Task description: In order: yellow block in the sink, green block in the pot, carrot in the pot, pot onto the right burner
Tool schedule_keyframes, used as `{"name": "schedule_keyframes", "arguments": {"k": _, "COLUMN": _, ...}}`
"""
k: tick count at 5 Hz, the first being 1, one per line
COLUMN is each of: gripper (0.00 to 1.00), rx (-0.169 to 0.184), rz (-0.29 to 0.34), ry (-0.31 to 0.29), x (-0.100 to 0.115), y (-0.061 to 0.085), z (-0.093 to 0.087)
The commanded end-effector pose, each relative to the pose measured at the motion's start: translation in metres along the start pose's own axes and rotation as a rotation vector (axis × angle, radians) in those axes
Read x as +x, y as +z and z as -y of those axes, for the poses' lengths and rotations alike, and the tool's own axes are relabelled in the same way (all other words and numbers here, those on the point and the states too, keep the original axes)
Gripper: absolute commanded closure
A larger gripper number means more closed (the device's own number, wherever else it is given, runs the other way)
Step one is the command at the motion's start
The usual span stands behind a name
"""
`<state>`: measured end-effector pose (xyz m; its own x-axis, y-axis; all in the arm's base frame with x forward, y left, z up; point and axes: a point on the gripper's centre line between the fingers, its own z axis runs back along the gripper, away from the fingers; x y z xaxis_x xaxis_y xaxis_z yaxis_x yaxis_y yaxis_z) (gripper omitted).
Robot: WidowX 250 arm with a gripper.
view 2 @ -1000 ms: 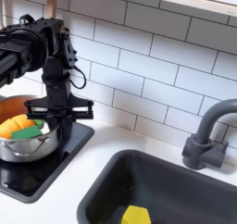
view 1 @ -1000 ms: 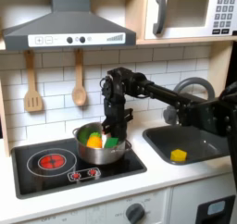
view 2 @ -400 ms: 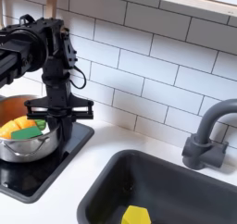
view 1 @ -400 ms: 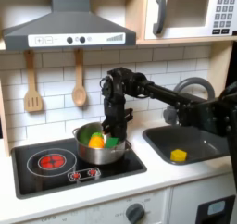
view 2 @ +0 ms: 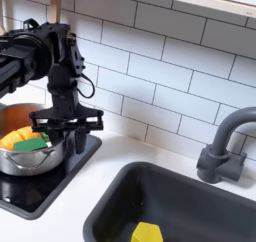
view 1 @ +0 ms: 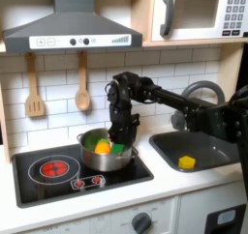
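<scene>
In the first exterior view, the pot (view 1: pixel 105 153) sits on the black stovetop (view 1: pixel 58 175), at the first exterior view's right end of it, beside the red glowing burner (view 1: pixel 53 167). Inside the pot lie the carrot (view 1: pixel 101 146) and the green block (view 1: pixel 115 148), close together. The gripper (view 1: pixel 118 138) hangs straight down over the pot's far rim, its tips below rim level; from here I cannot tell whether the claw is spread or closed. The yellow block (view 1: pixel 186 161) rests on the floor of the sink (view 1: pixel 199 148).

In the second exterior view, the gripper (view 2: pixel 62 129) stands at the pot's rim with its fingers (view 2: pixel 48 120) slightly apart, holding nothing. The carrot (view 2: pixel 18 138) and green block (view 2: pixel 33 143) touch inside the pot. The yellow block (view 2: pixel 146 232) lies in the sink (view 2: pixel 190 201), near its front edge.
</scene>
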<state>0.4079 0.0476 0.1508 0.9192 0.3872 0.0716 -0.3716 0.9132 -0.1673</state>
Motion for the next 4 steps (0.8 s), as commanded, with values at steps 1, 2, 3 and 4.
{"name": "schedule_keyframes", "arguments": {"k": 1, "gripper": 0.0, "rx": -0.024, "rz": 0.014, "ry": 0.016, "x": 0.0, "y": 0.011, "z": -0.001}}
{"name": "schedule_keyframes", "arguments": {"k": 2, "gripper": 0.0, "rx": -0.047, "rz": 0.031, "ry": 0.007, "x": -0.001, "y": 0.023, "z": 0.001}}
{"name": "schedule_keyframes", "arguments": {"k": 3, "gripper": 0.0, "rx": -0.072, "rz": 0.073, "ry": 0.023, "x": 0.0, "y": 0.043, "z": -0.005}}
{"name": "schedule_keyframes", "arguments": {"k": 4, "gripper": 0.0, "rx": -0.081, "rz": 0.079, "ry": 0.05, "x": -0.001, "y": 0.049, "z": -0.015}}
